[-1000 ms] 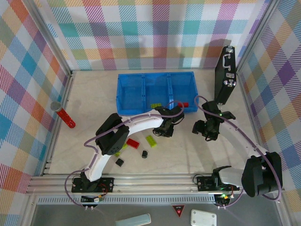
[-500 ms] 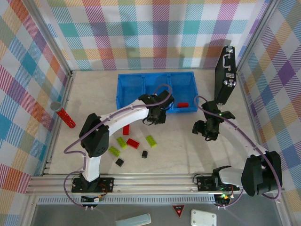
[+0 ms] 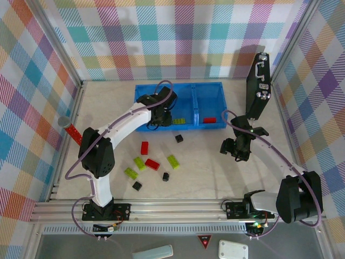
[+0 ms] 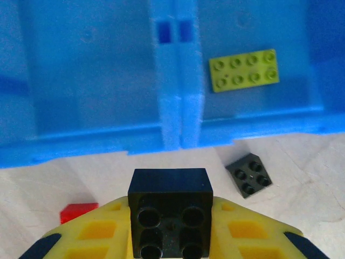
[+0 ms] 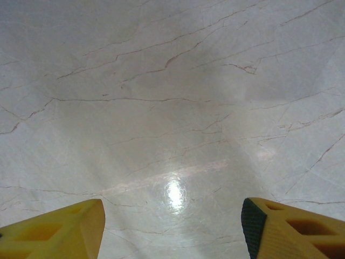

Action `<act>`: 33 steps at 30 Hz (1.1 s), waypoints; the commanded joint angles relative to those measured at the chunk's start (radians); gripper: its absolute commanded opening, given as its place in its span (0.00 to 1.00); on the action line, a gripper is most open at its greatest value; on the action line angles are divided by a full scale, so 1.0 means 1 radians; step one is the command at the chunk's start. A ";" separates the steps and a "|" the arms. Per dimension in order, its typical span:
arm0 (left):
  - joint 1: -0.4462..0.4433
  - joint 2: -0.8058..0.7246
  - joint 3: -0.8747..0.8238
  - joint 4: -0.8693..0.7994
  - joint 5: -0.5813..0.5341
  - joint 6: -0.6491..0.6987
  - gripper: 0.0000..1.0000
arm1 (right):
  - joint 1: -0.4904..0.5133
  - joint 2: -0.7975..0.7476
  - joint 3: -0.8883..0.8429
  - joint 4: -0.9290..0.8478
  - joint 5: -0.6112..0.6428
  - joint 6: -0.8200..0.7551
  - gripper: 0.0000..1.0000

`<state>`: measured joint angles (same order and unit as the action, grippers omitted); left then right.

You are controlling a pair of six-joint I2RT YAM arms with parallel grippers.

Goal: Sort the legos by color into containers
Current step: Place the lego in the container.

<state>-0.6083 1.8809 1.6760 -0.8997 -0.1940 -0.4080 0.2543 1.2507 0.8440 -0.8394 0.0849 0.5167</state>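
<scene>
— Now, a black brick [image 4: 168,186] is seen clamped in the left pincer [image 4: 168,216], the yellow fingers [image 4: 81,237] closed tight on its two sides.

— And why is it held there, just short of the tray [image 4: 91,143]?

— A drop is being lined up, it would seem. The brick is carried above the counter [image 3: 215,172] at the tray's near wall, in line with the divider [image 4: 172,108] between two compartments. A lime-green brick [image 4: 245,70] is already lodged in the compartment to the right of that divider. A red brick [image 3: 209,120] is seen in the far right one, so the bare left compartment is presumably meant for black.

— How is the brick turned?

— Its stud face is presented to the wrist camera, four studs in a square. No long axis can be named on so cube-like a piece, but its edges are squared to the tray wall. The green one is laid studs up, its long axis running nearly along that wall.

— And the right pincer [image 5: 172,226]?

— It is held roughly half open over bare counter, with nothing between its jaws. More bricks are scattered on the counter, a second black brick [image 4: 249,175] just outside the tray among them.
</scene>
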 commanded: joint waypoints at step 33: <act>0.232 0.324 0.149 0.014 0.107 0.101 0.27 | -0.006 0.046 -0.005 -0.015 -0.010 -0.011 0.69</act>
<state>-0.3889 2.1826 1.7981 -0.8623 -0.1123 -0.3168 0.2543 1.2877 0.8440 -0.8387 0.0849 0.5144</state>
